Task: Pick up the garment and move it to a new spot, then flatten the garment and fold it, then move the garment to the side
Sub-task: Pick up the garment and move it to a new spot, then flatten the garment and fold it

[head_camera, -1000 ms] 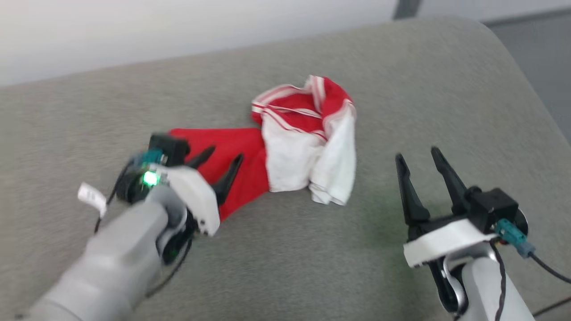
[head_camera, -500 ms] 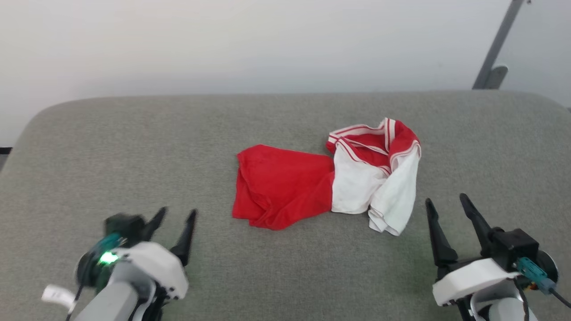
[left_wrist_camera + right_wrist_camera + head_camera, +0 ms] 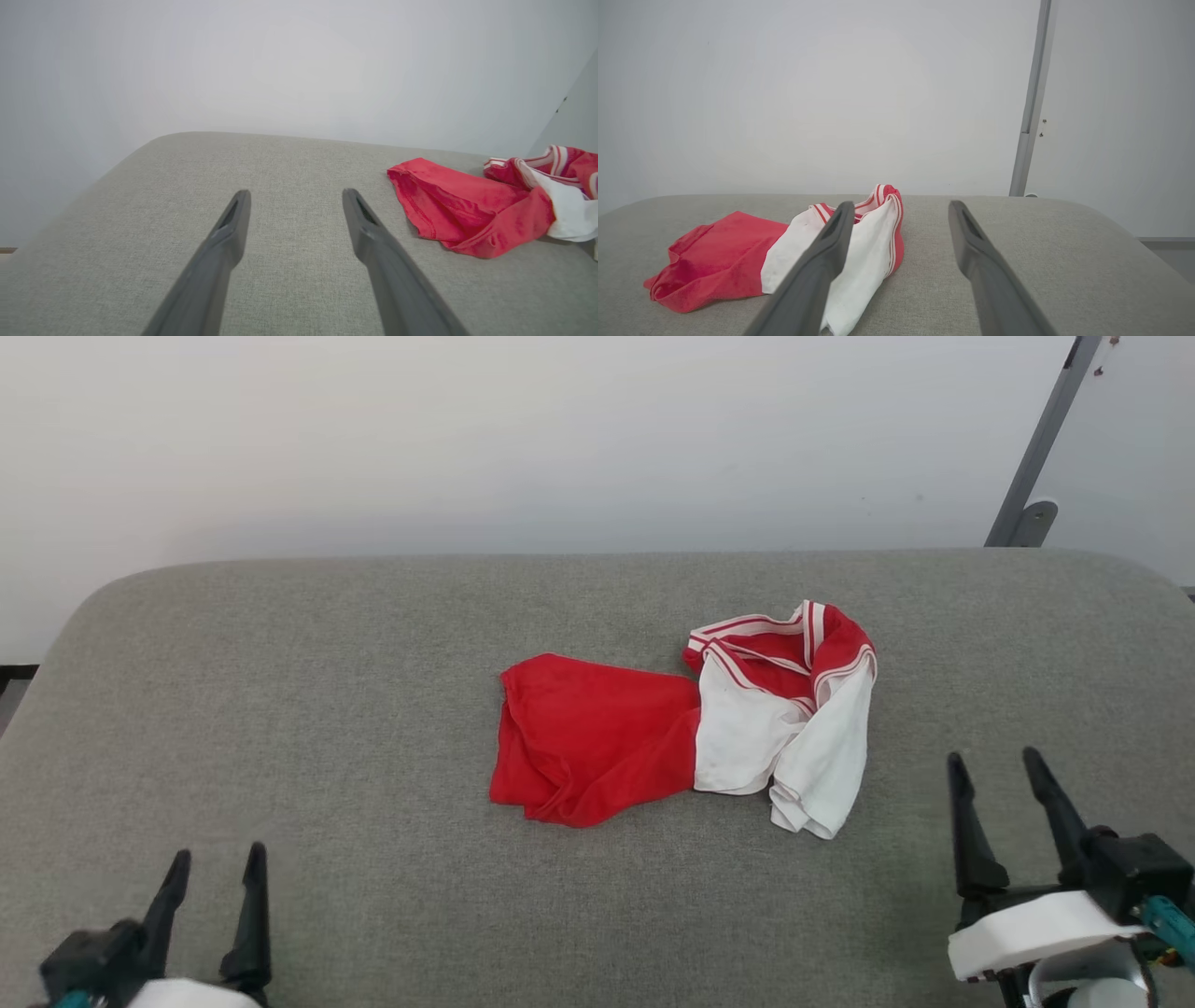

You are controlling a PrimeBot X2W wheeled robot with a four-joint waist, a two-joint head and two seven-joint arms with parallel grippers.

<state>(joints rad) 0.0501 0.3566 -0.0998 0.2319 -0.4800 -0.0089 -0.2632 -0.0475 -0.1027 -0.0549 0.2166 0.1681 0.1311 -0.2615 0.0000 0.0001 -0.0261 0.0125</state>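
The garment, a soft bright red shirt with white short sleeves and striped trim, lies crumpled near the middle of the grey fabric-covered padded surface. The left gripper, at the red hem a second ago, has drawn back well clear. The right gripper waits near the white sleeve. Both pairs of fingers stand apart, empty. Finding: the garment appears set down; flattening and folding remain.

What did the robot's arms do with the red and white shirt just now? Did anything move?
The left gripper pulled back from over the red part of the garment to the near left, jaws open, holding nothing. The head camera also swung, so the whole picture shifted. The right gripper stayed open at the near right, and the garment stayed crumpled on the grey cushion.
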